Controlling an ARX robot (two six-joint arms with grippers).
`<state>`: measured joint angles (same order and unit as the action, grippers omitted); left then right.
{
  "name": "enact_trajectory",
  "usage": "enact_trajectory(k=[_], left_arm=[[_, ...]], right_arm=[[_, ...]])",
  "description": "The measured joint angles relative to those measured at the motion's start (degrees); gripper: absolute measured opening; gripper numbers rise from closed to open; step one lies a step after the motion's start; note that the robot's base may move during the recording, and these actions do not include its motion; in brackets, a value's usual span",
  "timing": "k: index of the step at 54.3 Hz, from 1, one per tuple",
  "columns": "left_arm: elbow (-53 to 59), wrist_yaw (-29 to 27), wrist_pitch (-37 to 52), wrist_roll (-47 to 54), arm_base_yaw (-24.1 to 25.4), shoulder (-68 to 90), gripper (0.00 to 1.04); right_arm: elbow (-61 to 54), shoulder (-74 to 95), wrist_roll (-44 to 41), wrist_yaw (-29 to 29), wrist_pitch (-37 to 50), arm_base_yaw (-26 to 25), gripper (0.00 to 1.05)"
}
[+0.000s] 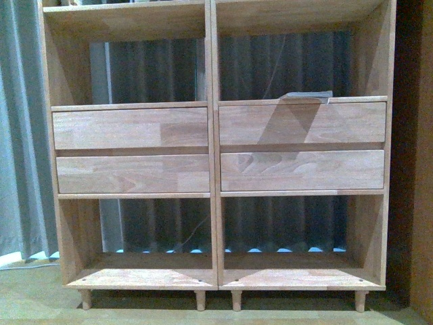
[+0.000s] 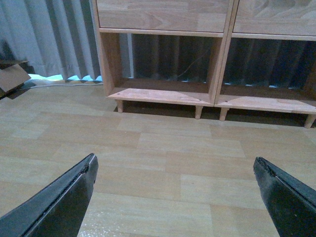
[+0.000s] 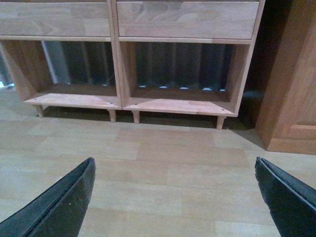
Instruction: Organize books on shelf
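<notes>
The light wood shelf fills the front view, with four drawer fronts and open compartments above and below. A thin greyish-teal book lies flat on the board above the right drawers; I cannot tell which book it is. No other book is in view. My left gripper is open and empty, low over the wood floor in front of the shelf's lower left compartment. My right gripper is open and empty over the floor in front of the shelf's lower right compartment. Neither arm shows in the front view.
A grey curtain hangs behind and to the left of the shelf. A darker reddish-brown cabinet stands close to the shelf's right side. A piece of cardboard lies on the floor at the left.
</notes>
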<state>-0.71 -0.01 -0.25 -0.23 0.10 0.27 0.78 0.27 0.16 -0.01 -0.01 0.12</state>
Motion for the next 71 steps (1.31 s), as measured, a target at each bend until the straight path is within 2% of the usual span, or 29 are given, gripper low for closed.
enact_trajectory(k=[71], left_arm=[[0.0, 0.0, 0.0, 0.0, 0.0, 0.0, 0.97]], right_arm=[[0.0, 0.0, 0.0, 0.0, 0.0, 0.0, 0.98]])
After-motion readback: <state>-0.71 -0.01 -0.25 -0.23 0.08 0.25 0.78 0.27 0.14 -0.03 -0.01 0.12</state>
